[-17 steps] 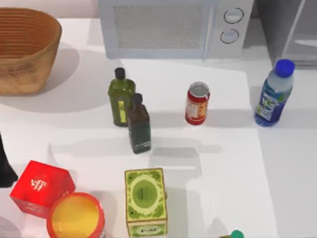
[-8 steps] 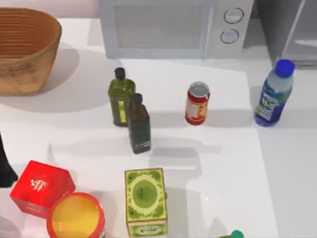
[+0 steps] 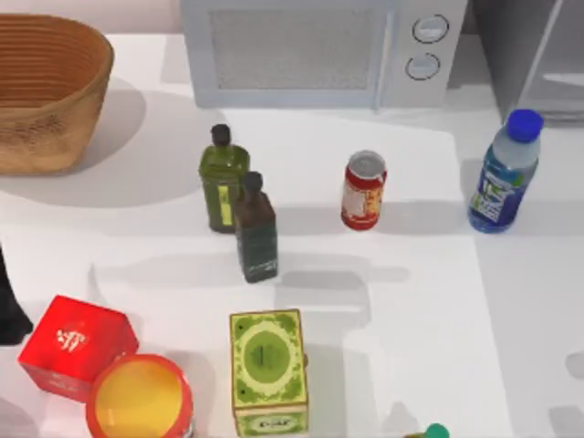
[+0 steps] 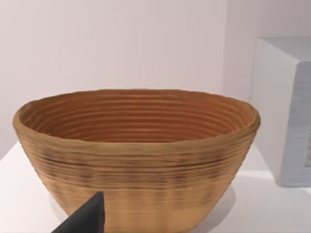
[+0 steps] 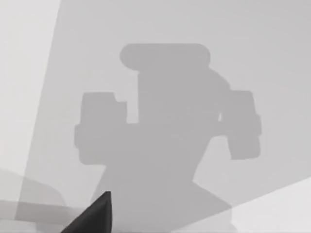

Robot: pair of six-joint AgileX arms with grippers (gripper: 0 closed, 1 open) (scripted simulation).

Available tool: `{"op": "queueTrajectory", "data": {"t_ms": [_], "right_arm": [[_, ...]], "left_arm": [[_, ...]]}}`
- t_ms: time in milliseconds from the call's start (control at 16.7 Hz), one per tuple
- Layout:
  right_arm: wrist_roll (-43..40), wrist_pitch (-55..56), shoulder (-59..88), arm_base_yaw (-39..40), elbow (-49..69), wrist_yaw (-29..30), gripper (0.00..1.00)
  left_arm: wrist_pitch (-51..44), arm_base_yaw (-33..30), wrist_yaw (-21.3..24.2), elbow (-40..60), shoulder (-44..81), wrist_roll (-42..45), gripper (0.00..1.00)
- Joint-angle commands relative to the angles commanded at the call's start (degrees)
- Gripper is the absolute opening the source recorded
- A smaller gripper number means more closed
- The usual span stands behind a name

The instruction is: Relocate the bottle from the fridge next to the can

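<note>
The clear water bottle (image 3: pixel 500 178) with a blue cap stands upright on the table at the right, just in front of the grey fridge (image 3: pixel 538 50). The small red can (image 3: pixel 363 190) stands upright well to its left, near the table's middle. My left arm (image 3: pixel 7 306) is parked at the left edge. A black part of my left gripper (image 4: pixel 85 219) faces the wicker basket (image 4: pixel 136 155). A black part of my right gripper (image 5: pixel 97 216) hangs over bare table, on which its shadow falls.
A white microwave (image 3: pixel 319 50) stands at the back and the wicker basket (image 3: pixel 46 91) at back left. An olive bottle (image 3: pixel 222 178) and a dark green bottle (image 3: pixel 255 228) stand left of the can. A red box (image 3: pixel 75 347), a yellow-lidded tub (image 3: pixel 139 399) and a green box (image 3: pixel 267 370) line the front.
Faint shadows have appeared on the table at the top view's lower right edge. The bottle, the can and the left arm have not moved.
</note>
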Motion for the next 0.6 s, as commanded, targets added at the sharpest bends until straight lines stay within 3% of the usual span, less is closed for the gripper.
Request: {"op": "queueTrajectory", "data": {"t_ms": [600], "right_arm": [[-62.46, -0.72, 63.43, -54.13, 18.78, -27.09, 1.0]], "left_arm": [[0.0, 0.0, 0.0, 0.0, 0.0, 0.0, 1.0]]}}
